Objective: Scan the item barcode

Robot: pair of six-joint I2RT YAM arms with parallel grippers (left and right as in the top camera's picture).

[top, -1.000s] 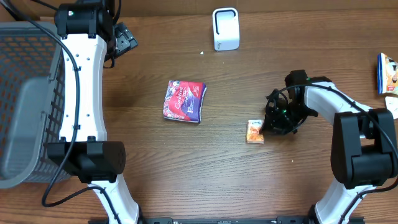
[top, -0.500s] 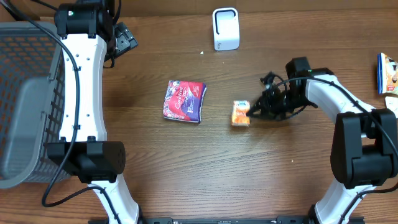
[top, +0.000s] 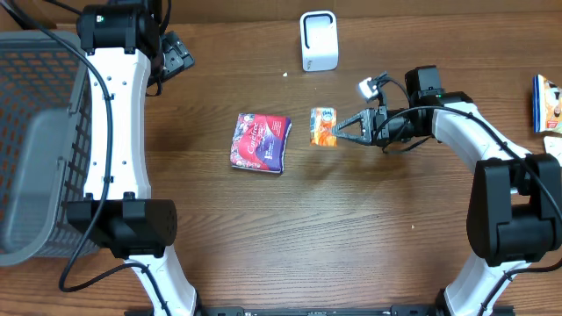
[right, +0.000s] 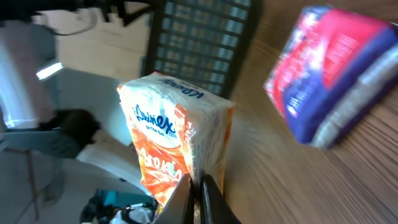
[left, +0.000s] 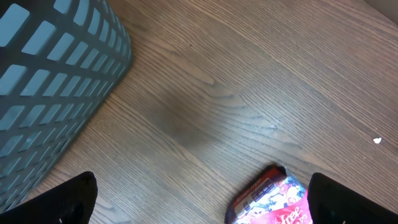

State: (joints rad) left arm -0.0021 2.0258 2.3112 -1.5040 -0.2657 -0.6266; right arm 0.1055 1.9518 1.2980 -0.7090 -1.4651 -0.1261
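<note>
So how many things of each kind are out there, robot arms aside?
Packs: 3 (orange pack, purple pack, pack at right edge)
Scanner: 1
Basket: 1
Total: 5, leaving out a cut-off white scrap at right.

A grey plastic lattice basket (top: 39, 79) stands at the 9 o'clock edge of the brown wood-grain table (top: 290, 246). A flat pink-and-purple soft packet (top: 261, 143) lies just toward 9 o'clock of centre. At 3 o'clock a yellow-and-blue printed packet (top: 546, 103) is cut by the frame. A tiny white speck (top: 285, 75) lies toward 12 o'clock.
</note>
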